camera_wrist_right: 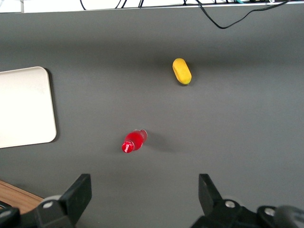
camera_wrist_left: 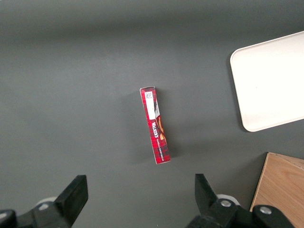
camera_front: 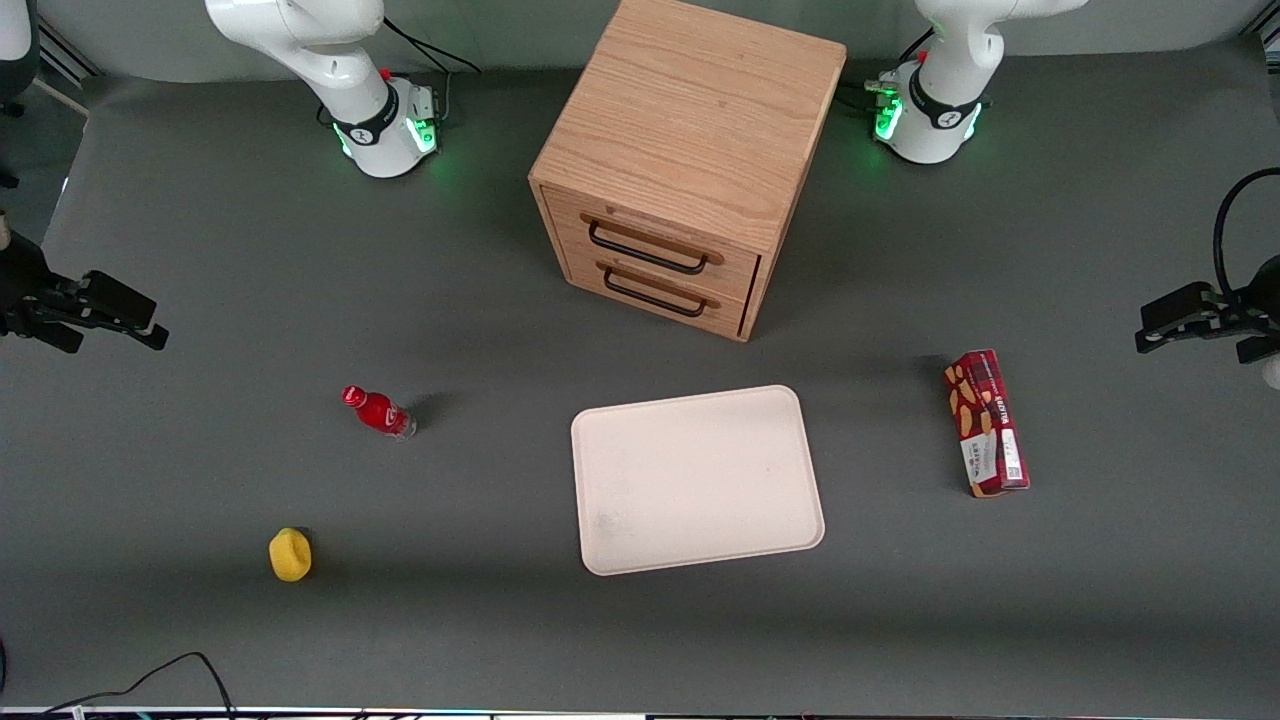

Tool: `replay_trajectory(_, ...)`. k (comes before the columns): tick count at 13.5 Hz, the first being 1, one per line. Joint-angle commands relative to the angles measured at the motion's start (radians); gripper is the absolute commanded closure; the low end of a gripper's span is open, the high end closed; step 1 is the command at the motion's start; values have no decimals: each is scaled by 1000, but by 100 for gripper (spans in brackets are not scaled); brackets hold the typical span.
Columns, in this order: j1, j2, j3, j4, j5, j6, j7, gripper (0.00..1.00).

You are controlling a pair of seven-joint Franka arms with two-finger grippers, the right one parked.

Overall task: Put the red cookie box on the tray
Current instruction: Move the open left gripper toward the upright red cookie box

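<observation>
The red cookie box [camera_front: 986, 423] lies flat on the grey table toward the working arm's end, beside the tray and apart from it. The cream-white tray [camera_front: 697, 480] lies in front of the drawer cabinet and holds nothing. My left gripper [camera_front: 1150, 335] hangs open and empty above the table at the working arm's end, a little farther from the front camera than the box. In the left wrist view the box [camera_wrist_left: 156, 126] lies on the table well below the open gripper [camera_wrist_left: 137, 197], with a corner of the tray [camera_wrist_left: 270, 80] beside it.
A wooden two-drawer cabinet [camera_front: 680, 160] stands mid-table, farther from the front camera than the tray. A small red bottle [camera_front: 378, 411] and a yellow object [camera_front: 290, 554] lie toward the parked arm's end. A black cable [camera_front: 190, 670] runs along the near edge.
</observation>
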Motion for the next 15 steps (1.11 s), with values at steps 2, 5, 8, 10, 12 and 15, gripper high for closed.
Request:
replay_trajectory(2,-9,-12,8,-12,-8,-16,-20,0)
replay_trajectory(5,-12,-2,8,-14,-4,-19,-18,0)
replay_trajectory(8,-15,4,8,-15,-5,-19,-23,0)
replay_trajectory(10,-15,9,8,-17,-5,-19,-23,0)
replay_trajectory(12,-15,26,8,-20,-5,-16,-23,0)
replay_trajectory(15,0,11,8,-180,-11,106,-23,0)
